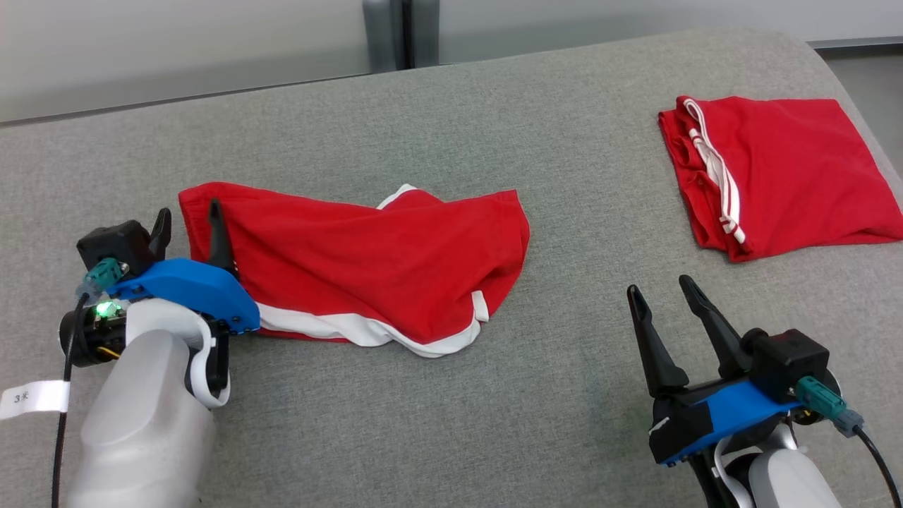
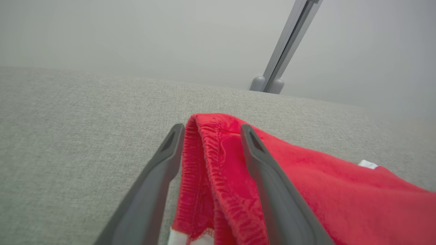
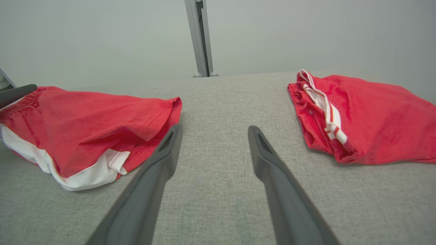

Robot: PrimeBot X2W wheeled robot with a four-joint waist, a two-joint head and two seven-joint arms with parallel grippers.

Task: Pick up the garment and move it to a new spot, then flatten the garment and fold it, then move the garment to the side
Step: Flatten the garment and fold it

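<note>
The crumpled red shorts lie left of the tabletop's middle, long axis running toward its right edge, their left end between the parted jaws of the nearer left end effector, while the right end effector sits spread and empty.

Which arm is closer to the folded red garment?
The right. The right arm sits in front of the folded garment, apart from it; the left arm is far across, jaws astride an edge of the rumpled garment.
</note>
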